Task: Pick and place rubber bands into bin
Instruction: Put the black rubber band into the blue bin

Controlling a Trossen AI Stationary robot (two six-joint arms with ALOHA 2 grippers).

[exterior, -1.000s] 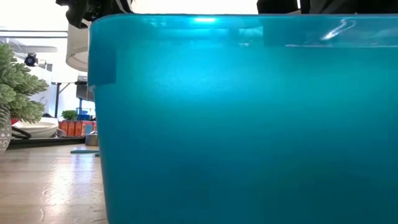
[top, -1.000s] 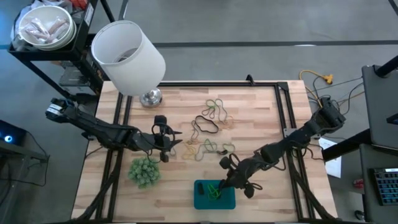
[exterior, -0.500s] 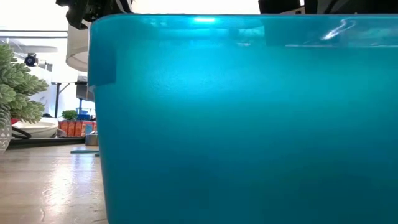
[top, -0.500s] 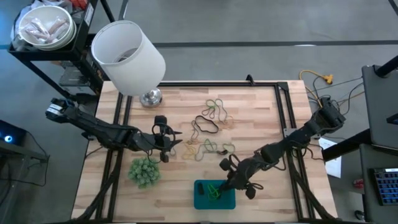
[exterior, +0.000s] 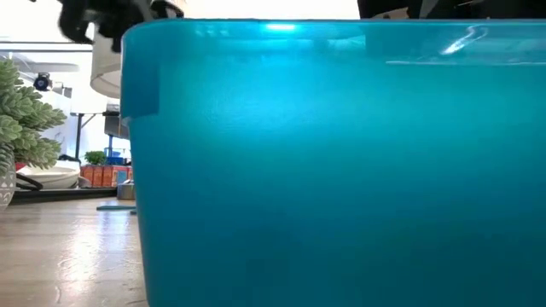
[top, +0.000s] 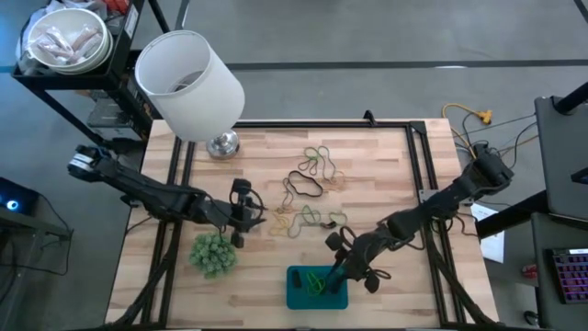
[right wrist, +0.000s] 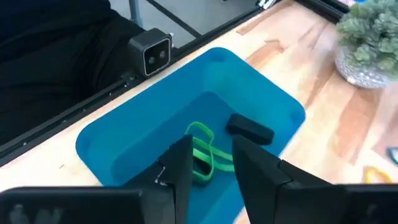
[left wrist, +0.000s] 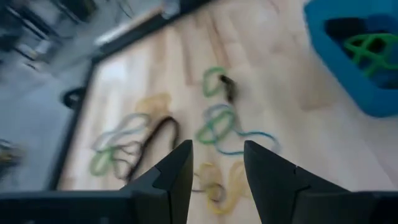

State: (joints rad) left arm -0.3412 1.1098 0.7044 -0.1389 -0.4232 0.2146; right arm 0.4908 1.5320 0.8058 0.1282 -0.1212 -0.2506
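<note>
right tool [right wrist: 210,163] parked over the small teal-blue plastic bin [top: 299,296] at the near bench edge, fingers apart, holding nothing, looks like a drop spot | green rubber band [right wrist: 204,152] lies inside bin | left tool [left wrist: 216,171] open and empty above loose thin rubber bands [top: 308,193] mid-bench, probably lining up a pick

The right hand [right wrist: 208,163] hangs over the teal bin [right wrist: 124,134], fingers parted. Inside lie a green rubber band [right wrist: 204,152] and a small black piece [right wrist: 250,129]. The bin rests on the bench [right wrist: 323,130].
</note>
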